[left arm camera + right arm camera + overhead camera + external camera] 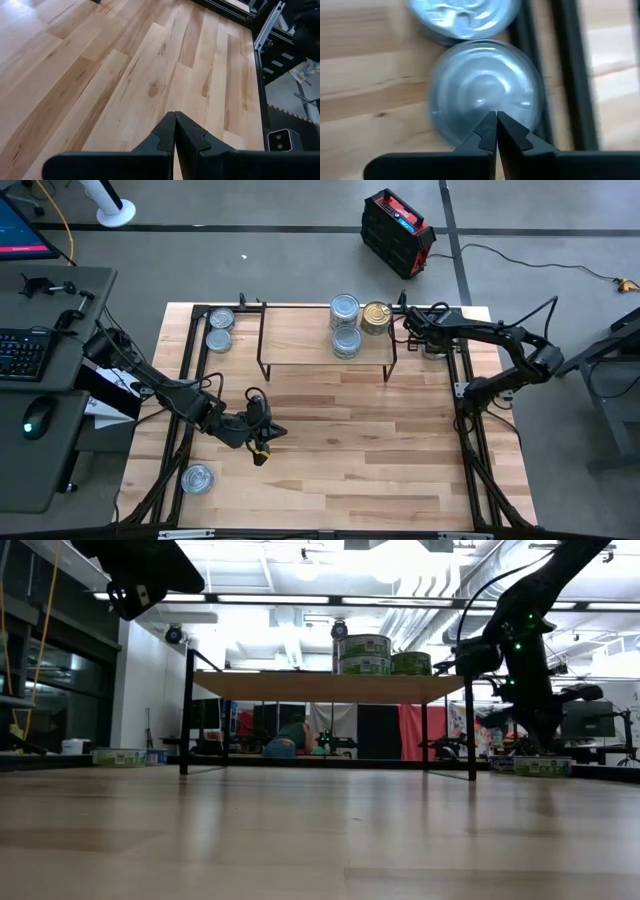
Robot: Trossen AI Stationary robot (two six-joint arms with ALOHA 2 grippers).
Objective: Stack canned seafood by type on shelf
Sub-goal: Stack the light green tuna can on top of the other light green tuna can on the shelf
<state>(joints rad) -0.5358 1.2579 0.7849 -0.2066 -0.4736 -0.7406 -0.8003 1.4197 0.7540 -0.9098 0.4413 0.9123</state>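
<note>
We see bright ceiling lights glaring in the low view; the tins appear motion-blurred at the right wrist.

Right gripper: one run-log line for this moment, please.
right gripper: shut, empty, above a silver tin at the table's far right | left gripper: shut, waiting over bare tabletop | shelf: silver tins and one gold tin

We see a blurred silver tin partly behind the right fingers; a second tin is cut off at the frame's edge.

Silver-lidded tins and one gold tin sit on the light-wood shelf with black legs.
</note>
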